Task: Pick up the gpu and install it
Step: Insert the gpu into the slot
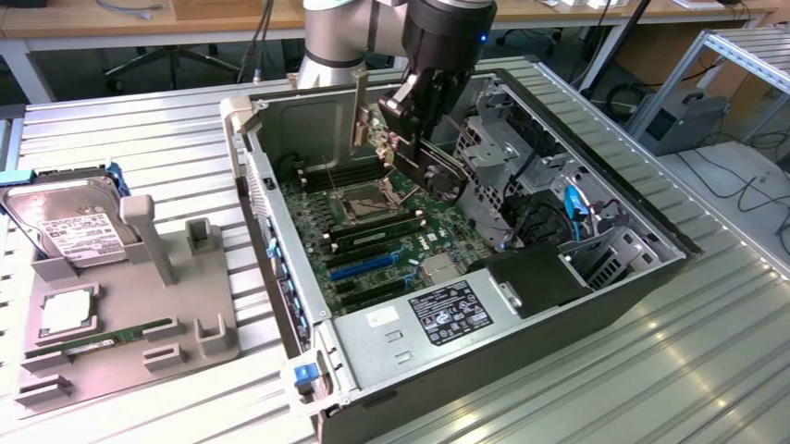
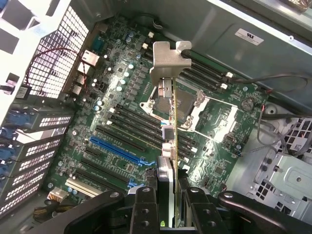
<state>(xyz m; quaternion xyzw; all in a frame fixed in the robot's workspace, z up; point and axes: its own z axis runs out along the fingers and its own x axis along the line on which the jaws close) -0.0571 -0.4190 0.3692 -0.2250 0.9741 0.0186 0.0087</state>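
Ribbed metal tabletop (image 1: 136, 139) carries the open computer case (image 1: 302, 120). Inside, the hand (image 2: 168, 207) is clamped on the gpu (image 2: 168, 122), held edge-on above the motherboard (image 2: 112, 131), silver bracket (image 2: 165, 61) outermost. It looks light, stiff and fragile; flat faces near the cooler (image 1: 442, 178) seem the safest hold.

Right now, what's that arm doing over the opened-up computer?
The robot arm's gripper is shut on the gpu, a green card with a silver end bracket, holding it in the air above the motherboard inside the open computer case. The card is not seated in any slot yet. At the exterior view's left, a hard drive and a RAM stick sit on a grey holder.
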